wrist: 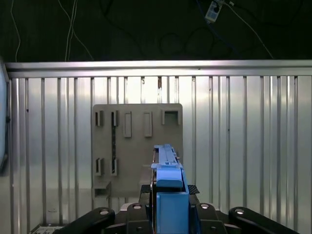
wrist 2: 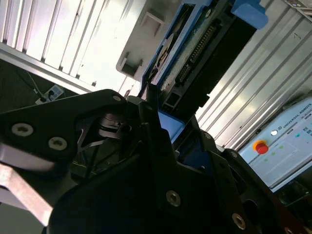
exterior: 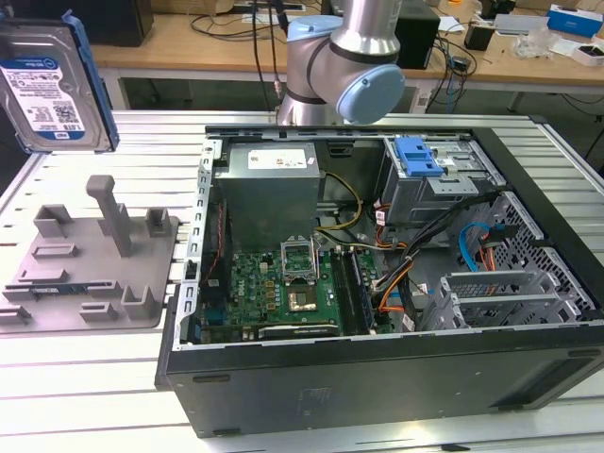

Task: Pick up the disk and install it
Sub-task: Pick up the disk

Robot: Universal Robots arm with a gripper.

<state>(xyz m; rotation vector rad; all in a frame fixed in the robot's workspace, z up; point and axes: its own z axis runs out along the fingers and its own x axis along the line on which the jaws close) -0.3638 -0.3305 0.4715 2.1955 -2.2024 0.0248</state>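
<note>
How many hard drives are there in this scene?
1: the disk, gripped by the tool above the grey tray, at the exterior view's left. Others may hide inside the computer case.

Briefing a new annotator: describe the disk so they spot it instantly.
Find the open computer case, then look to the exterior view's left, above the grey fixture tray. The disk hangs there in the claw: silver, white-and-blue label, blue bracket, unlike the plain tray.
</note>
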